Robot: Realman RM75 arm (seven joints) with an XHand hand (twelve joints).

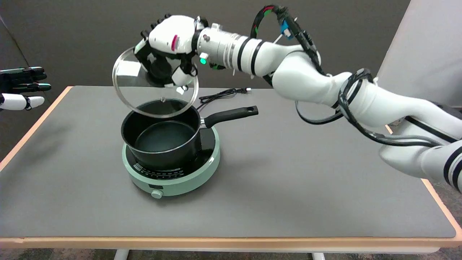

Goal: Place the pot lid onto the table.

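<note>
A round glass pot lid with a metal rim hangs tilted in the air above the black pot. My right hand grips the lid by its black knob from the side, fingers wrapped around it. The lid's lower edge is just over the pot's far rim, apart from it. The pot is empty inside, its long black handle pointing right. The grey table lies below.
The pot sits on a round pale-green induction cooker left of the table's middle. A black power cord trails toward the far edge. The idle left hand hovers at the upper left. Wood-coloured edging rims the table.
</note>
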